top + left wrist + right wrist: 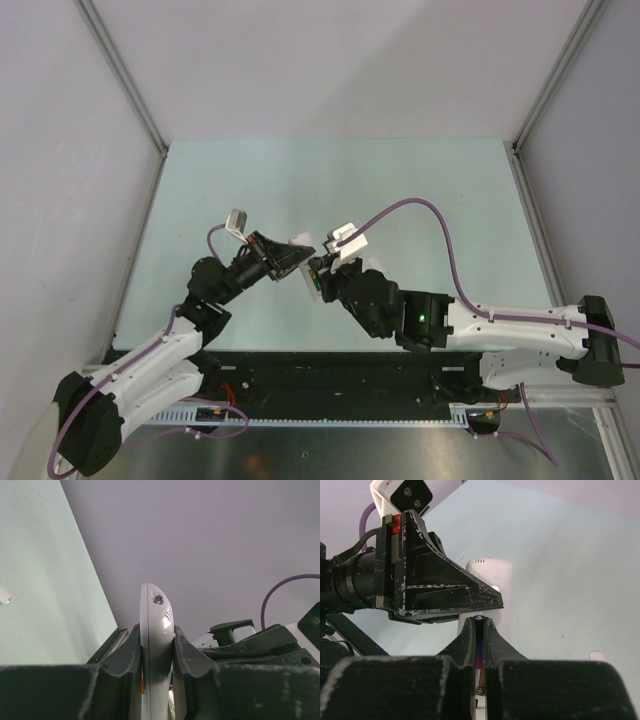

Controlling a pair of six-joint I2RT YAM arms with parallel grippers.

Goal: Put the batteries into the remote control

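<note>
My left gripper is shut on the white remote control and holds it above the table, edge-on between the jaws in the left wrist view. My right gripper is shut on the dark purple-blue battery, which stands upright between the fingers. Its tip sits right below the left gripper and against the remote. A contact spring of the battery recess shows below the battery. The green battery is in the remote's recess.
A small white flat piece lies on the pale green table; a similar white piece shows at the left edge of the left wrist view. Grey walls enclose the table on three sides.
</note>
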